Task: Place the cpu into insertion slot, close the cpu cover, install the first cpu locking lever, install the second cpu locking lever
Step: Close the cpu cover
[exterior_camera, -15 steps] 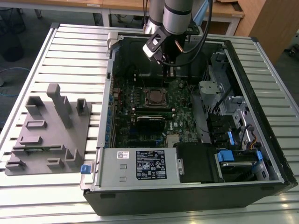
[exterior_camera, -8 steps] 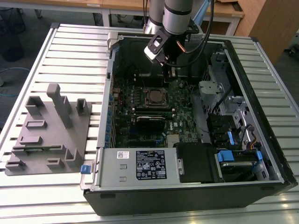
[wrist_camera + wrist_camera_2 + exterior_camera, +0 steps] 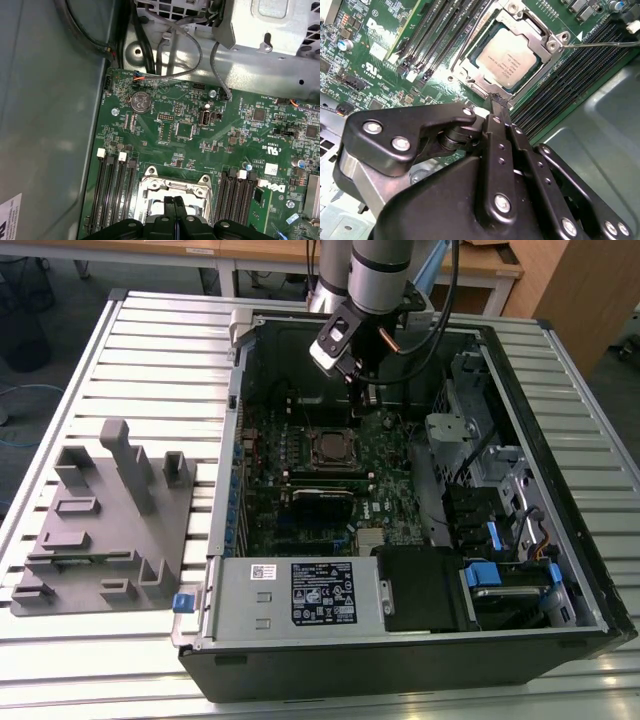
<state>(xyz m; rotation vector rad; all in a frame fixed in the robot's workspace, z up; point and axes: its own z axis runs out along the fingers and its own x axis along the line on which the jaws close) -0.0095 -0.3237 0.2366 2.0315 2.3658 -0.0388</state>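
1. In the exterior view, my arm [image 3: 380,270] is a round silver-grey tube.
2. A black cable [image 3: 455,280] loops down at about three o'clock of that tube, and a short copper-coloured stub [image 3: 390,340] sits below it.
3. A white block [image 3: 332,345] with black parts sits at about seven o'clock of the tube.
4. My gripper [image 3: 497,102] is matte black, with flat linkage bars, rounded knuckles and narrow fingers [image 3: 496,120].
5. Silver round-head screws [image 3: 502,202] dot the bars in the second wrist view.
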